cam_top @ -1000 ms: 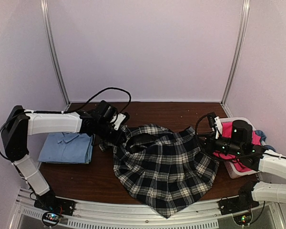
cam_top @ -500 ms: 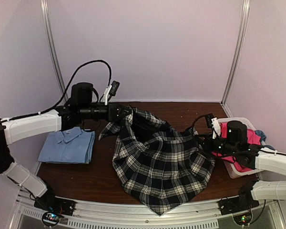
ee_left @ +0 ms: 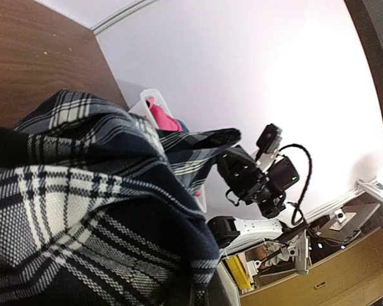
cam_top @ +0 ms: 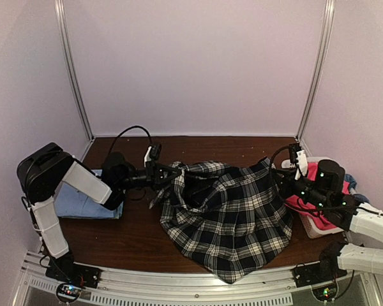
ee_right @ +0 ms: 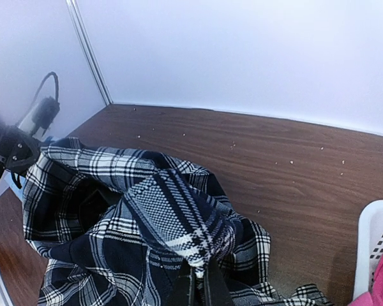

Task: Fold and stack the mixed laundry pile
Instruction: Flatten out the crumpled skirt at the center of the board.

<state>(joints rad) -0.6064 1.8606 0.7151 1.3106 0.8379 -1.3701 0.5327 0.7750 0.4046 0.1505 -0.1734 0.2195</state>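
Raised since a moment ago, your left gripper [cam_top: 169,175] has just clamped its jaws on one corner of the plaid shirt [cam_top: 233,220], well apart from the white basket [cam_top: 314,229]. Your right gripper [cam_top: 276,171], just beside that basket, has its jaws pinched on the opposite corner, and the shirt sags onto the counter [cam_top: 127,236] between them.

Hot-pink trousers [cam_top: 298,203] mostly behind right arm [cam_top: 329,178] and basket wall [cam_top: 313,228].

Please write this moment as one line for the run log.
left gripper: shut on plaid shirt | right gripper: shut on plaid shirt | blue shirt: folded, far left | pink trousers: in basket
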